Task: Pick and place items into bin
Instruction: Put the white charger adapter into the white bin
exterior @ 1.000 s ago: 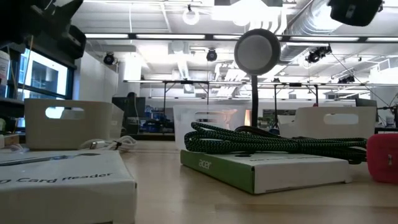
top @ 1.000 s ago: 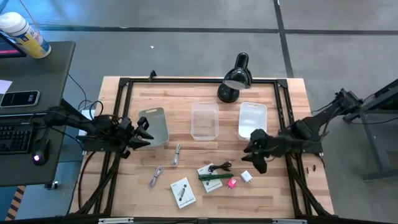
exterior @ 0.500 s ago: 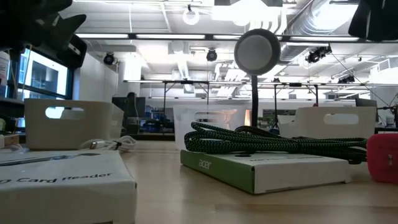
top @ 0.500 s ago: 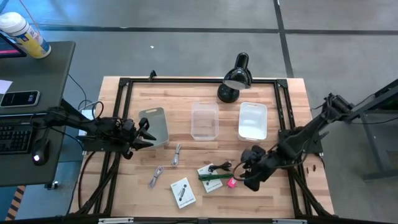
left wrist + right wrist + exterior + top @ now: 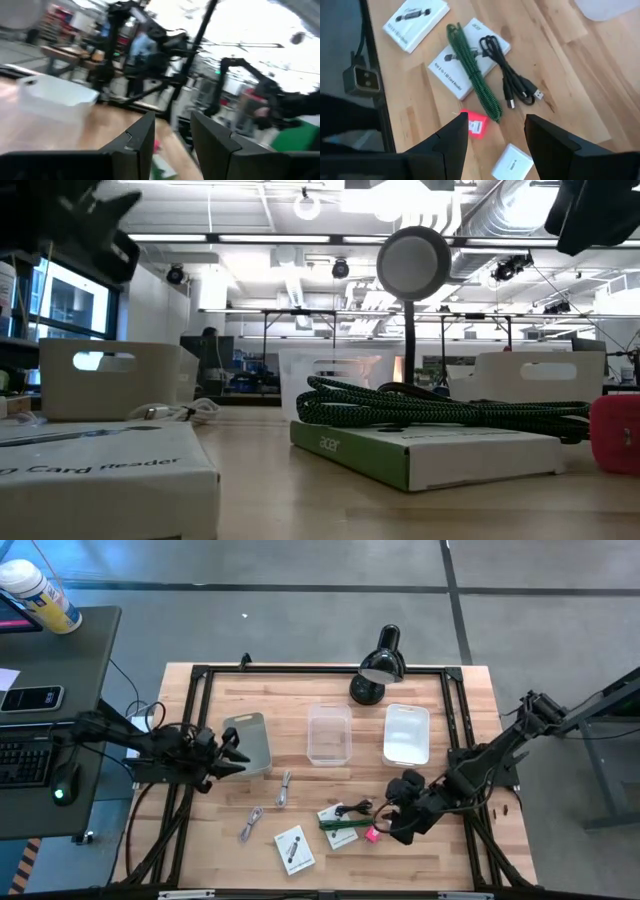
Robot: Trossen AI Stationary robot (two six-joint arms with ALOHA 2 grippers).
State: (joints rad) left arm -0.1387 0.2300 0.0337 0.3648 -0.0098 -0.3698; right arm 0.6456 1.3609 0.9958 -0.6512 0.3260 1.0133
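Right gripper (image 5: 390,825) lower now, fingers apart over pink piece (image 5: 475,123), white block (image 5: 511,161) half cut off.

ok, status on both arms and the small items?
Right gripper open, hovering over pink piece and white block. Left gripper part open, moving by grey bin. Green cord, black cable and cards on table, nothing blocking.
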